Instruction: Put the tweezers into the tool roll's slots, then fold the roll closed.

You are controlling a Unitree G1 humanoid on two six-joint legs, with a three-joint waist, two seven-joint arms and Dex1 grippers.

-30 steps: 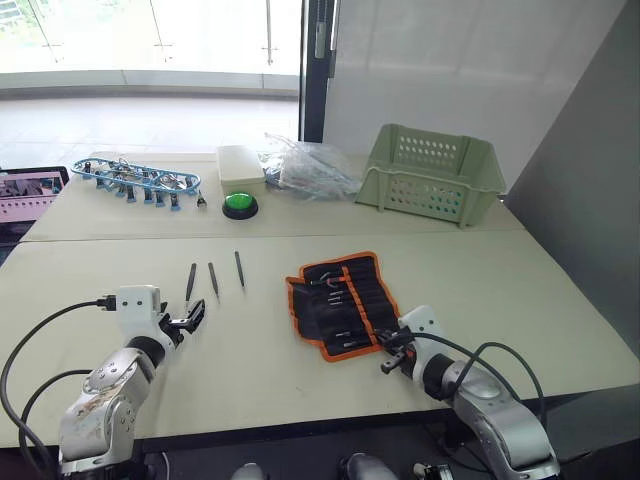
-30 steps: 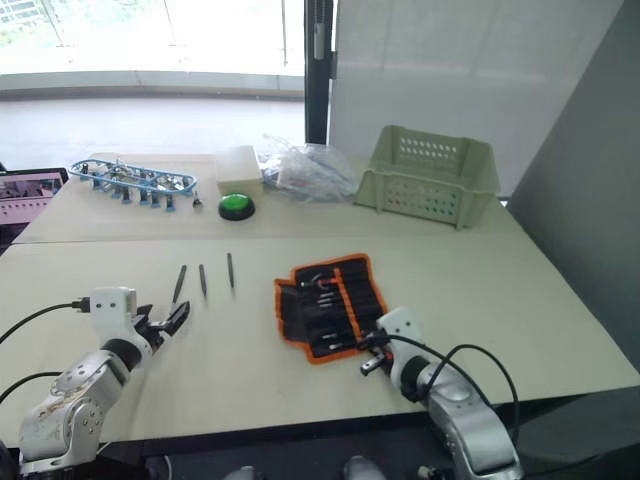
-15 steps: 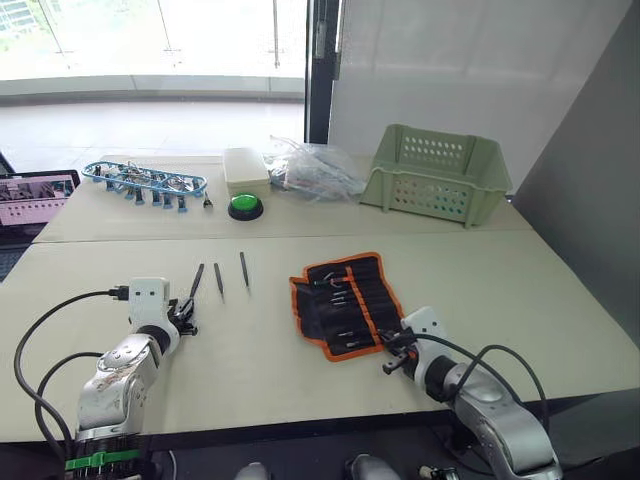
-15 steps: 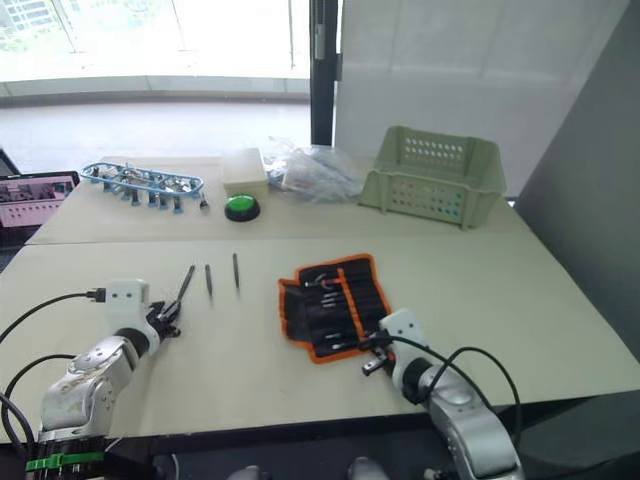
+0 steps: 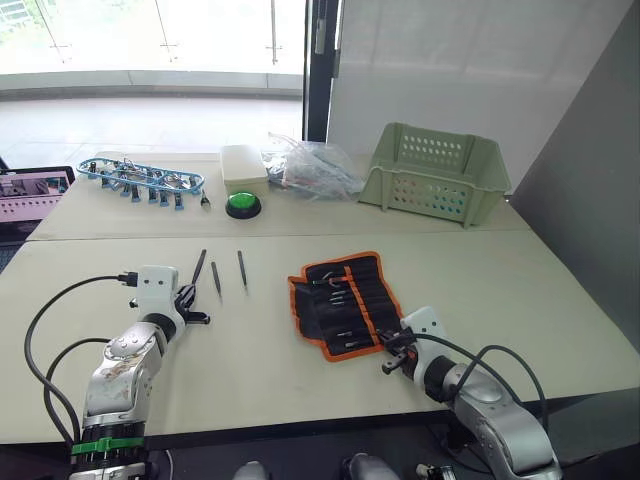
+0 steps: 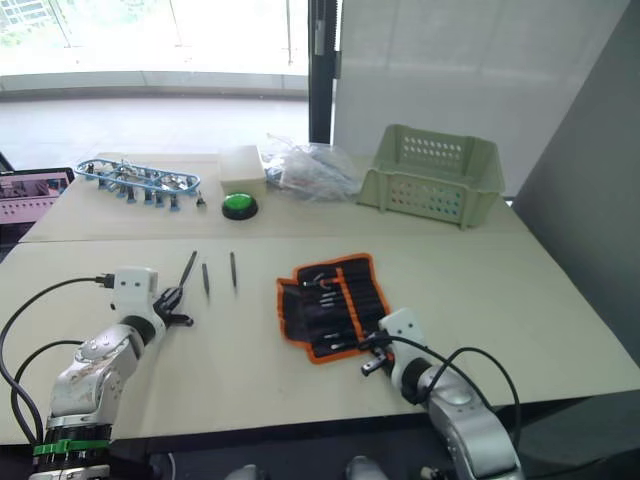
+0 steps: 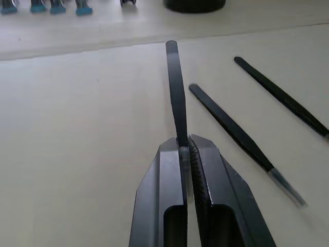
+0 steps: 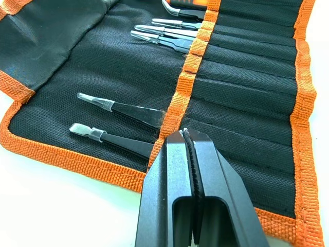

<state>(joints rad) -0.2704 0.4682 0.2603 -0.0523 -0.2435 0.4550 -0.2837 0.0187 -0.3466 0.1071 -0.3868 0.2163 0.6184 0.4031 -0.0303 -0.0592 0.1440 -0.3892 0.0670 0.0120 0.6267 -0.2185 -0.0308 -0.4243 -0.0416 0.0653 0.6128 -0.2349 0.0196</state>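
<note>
Left gripper clamped on one end of a tweezer, pinched at the end so the rest can presumably feed into a slot. Two more tweezers loose on the worktop, well apart from the tool roll. Roll open flat, slots exposed, some already filled. Right gripper closed, empty, at the roll's orange stripe, likely pinning it. No legible writing.
</note>
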